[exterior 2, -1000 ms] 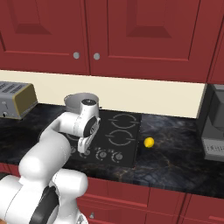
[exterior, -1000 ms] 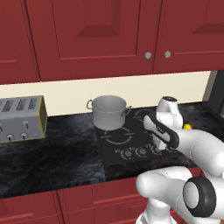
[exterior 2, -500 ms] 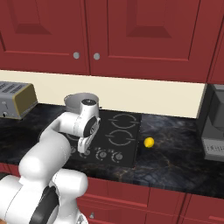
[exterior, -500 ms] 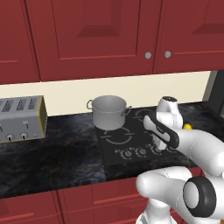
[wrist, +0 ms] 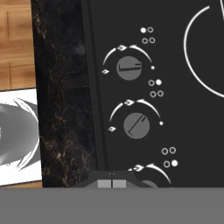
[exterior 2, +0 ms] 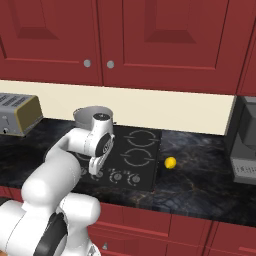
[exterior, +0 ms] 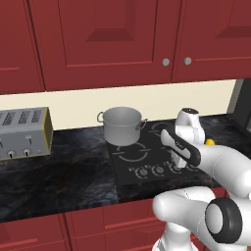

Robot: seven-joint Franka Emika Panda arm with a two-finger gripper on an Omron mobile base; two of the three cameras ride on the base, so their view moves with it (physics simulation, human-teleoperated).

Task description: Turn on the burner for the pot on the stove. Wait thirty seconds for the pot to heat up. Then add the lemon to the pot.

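Nothing moved — closed tool (wrist: 112, 183) above stove (wrist: 183, 131) knobs (wrist: 136, 125) — no writing.

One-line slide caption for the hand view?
Shut gripper poised over the stove knobs.

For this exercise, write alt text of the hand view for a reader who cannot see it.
The shut gripper hovers over the knob row of the black stove. Two grey knobs show fully, a third sits partly under the fingertips, and dark speckled counter runs alongside.
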